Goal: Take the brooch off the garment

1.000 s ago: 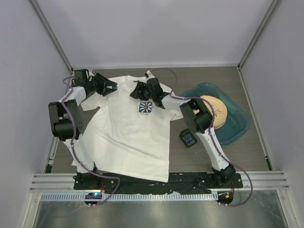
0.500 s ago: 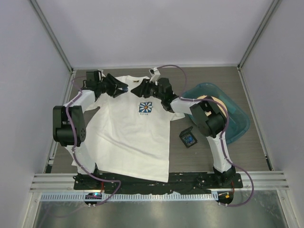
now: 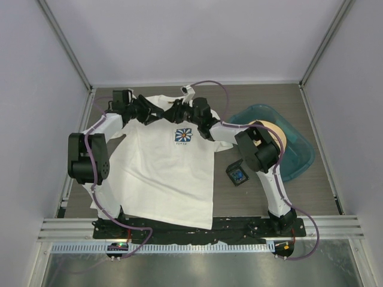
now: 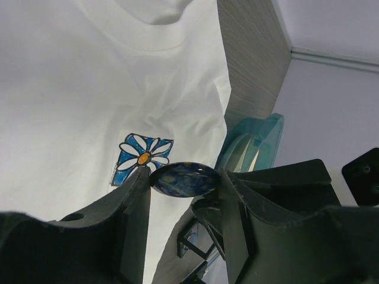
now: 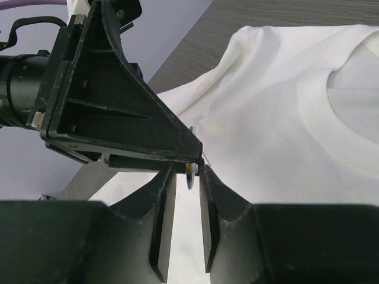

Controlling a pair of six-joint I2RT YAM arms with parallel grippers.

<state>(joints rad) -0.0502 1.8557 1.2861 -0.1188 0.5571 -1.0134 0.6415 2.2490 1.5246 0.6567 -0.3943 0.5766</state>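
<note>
- The garment [image 3: 167, 173] is white cloth, matt and soft, with shallow creases; its collar band is a ribbed knit.
- The flower print [image 4: 142, 160] lies flat and matt on the weave.
- The brooch [image 4: 183, 179] is smooth and domed, with a glossy, glass-like face.
- The left hand [image 3: 157, 113] and right hand [image 5: 188, 171] look like matt black plastic with faint layer lines.
- The desk [image 3: 311, 191] has a grey wood-grain finish, dull and finely streaked.
- The tub [image 3: 299, 161] is translucent teal plastic, slightly shiny.
- The disc [image 3: 272, 140] in it looks like pale wood.
- The rail [image 3: 203, 226] is ribbed, silvery metal.
</note>
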